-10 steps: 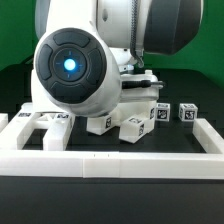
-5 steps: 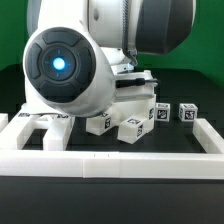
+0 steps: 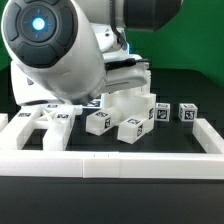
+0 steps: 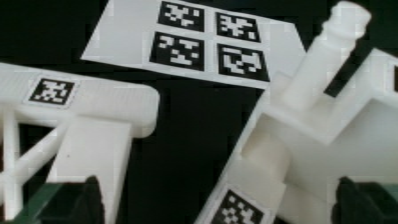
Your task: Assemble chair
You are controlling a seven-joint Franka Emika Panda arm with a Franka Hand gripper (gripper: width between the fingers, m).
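Well, the border rail encloses tagged chair pieces, some already joined.

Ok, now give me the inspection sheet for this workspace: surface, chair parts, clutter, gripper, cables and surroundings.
Surface: black table inside a white rail; the marker board lies flat on it.
Job's things: chair parts, white and tagged, are only partly joined into a chair; two small blocks sit apart from the main group, toward the exterior view's right.
Clutter: nothing seen.
Grippers: gripper open, over the chair parts, holding nothing.
Cables: a black one runs down the arm to the wrist.
Surroundings: green wall behind the table.
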